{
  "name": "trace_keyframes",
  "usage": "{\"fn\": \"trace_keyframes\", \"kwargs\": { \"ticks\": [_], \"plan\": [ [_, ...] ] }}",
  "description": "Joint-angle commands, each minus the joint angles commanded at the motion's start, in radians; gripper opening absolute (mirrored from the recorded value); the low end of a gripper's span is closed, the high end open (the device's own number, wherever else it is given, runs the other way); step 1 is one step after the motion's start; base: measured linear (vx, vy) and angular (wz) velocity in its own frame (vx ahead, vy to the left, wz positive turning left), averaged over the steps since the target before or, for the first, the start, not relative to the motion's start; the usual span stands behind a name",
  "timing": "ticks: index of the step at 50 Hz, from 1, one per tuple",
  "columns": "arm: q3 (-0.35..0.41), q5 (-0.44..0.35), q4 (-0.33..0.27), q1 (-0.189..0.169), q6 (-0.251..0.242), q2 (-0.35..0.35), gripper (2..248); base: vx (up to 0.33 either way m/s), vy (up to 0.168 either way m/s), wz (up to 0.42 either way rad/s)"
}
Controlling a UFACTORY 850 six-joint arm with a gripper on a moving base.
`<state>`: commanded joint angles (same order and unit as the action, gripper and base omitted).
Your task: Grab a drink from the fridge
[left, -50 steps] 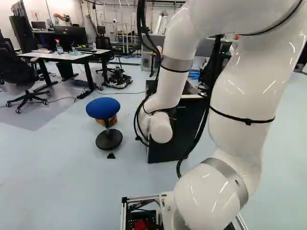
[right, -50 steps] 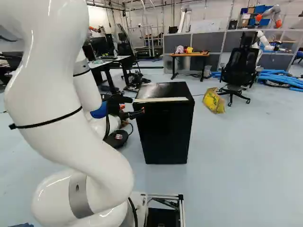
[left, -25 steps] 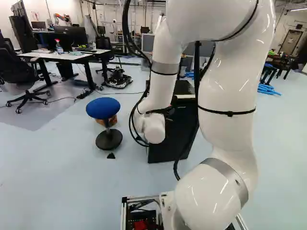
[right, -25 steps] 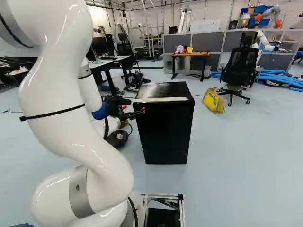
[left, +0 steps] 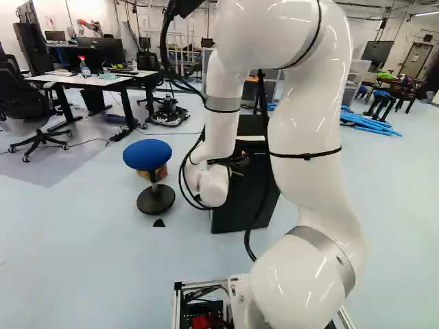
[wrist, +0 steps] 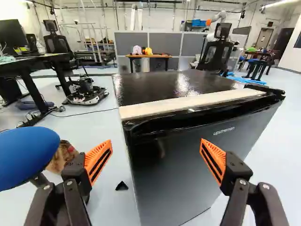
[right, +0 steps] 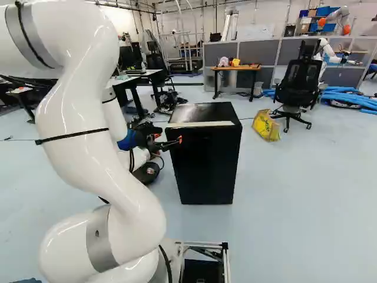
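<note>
The black, orange-padded claw (wrist: 155,141) is gaping wide, holding nothing; the closed black boxy fridge (wrist: 174,183) is standing ahead, slantwise. A skewed approach could be jamming one finger against the door. No drink is showing.

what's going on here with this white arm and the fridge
The arm is reaching toward the black fridge, apparently to fetch a drink. Its end effector is open before the door, holding nothing. The door looks shut, and no drink is in sight.
</note>
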<state>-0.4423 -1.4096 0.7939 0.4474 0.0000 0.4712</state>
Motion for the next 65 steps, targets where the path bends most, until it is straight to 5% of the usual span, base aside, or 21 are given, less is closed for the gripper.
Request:
{"fn": "trace_keyframes", "kwargs": {
  "ticks": [65],
  "plan": [
    [-0.13,-0.073,0.241,0.074,0.0,0.106,247,0.0,0.0,0.0]
  ]
}}
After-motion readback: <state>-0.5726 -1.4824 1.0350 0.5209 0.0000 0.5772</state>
